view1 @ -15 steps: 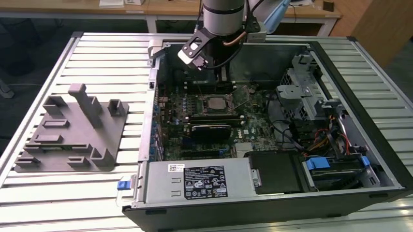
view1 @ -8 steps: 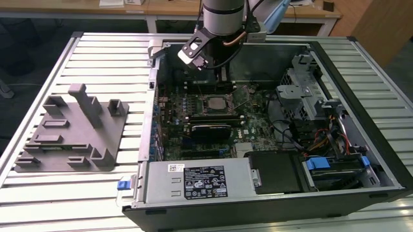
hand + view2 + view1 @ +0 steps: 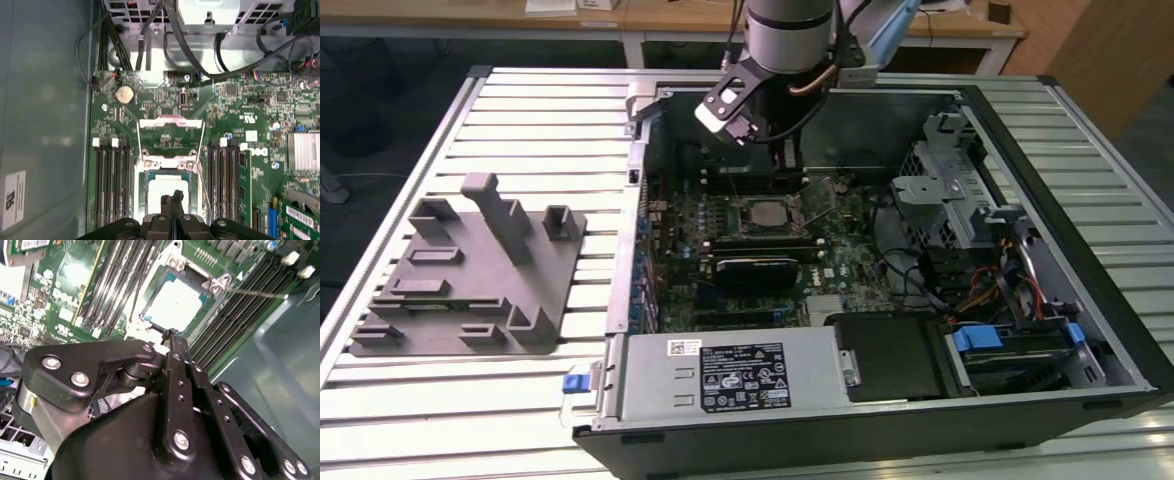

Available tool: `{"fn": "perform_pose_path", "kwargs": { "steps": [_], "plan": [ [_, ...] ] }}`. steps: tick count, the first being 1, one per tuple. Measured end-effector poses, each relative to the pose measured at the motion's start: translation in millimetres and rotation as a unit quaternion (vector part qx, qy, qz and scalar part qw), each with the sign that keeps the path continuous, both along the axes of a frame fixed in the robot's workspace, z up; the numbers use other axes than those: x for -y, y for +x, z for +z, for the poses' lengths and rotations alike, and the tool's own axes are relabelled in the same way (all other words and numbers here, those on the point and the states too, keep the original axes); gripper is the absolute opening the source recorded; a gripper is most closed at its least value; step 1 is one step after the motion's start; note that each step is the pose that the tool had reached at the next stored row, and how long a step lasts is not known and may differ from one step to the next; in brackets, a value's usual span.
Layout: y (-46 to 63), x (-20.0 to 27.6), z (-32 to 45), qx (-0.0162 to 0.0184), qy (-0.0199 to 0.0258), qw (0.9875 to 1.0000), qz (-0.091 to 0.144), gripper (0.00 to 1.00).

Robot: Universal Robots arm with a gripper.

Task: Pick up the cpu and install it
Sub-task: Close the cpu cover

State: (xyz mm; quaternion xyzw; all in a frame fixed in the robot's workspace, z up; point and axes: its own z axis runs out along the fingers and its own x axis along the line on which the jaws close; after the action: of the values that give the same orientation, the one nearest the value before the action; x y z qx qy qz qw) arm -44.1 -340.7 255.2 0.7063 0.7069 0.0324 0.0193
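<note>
Hovering inside an open computer case (image 3: pixel 854 440), gripper (image 3: pixel 172 198) closed tight above the cpu (image 3: pixel 156 192) in its socket (image 3: pixel 142 196), slatted metal table (image 3: pixel 520 110) beneath, grey fixture (image 3: pixel 467 270) alongside, wooden desks (image 3: pixel 680 15) behind.

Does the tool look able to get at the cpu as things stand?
Probably yes. The cpu lies uncovered, with the latch frame swung open and away from it. The tool, fingers together, hangs right over the cpu with nothing between them.
</note>
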Motion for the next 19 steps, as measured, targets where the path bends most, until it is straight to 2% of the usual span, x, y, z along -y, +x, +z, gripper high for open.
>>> {"fn": "perform_pose_path", "kwargs": {
  "steps": [9, 19],
  "plan": [
    [21.8, 0.0, 0.0, -0.0002, 0.0000, 1.0000, 0.000, 0.11],
    [55.5, 0.0, 0.1, -0.0012, -0.0001, 1.0000, 0.000, 0.11]
  ]
}}
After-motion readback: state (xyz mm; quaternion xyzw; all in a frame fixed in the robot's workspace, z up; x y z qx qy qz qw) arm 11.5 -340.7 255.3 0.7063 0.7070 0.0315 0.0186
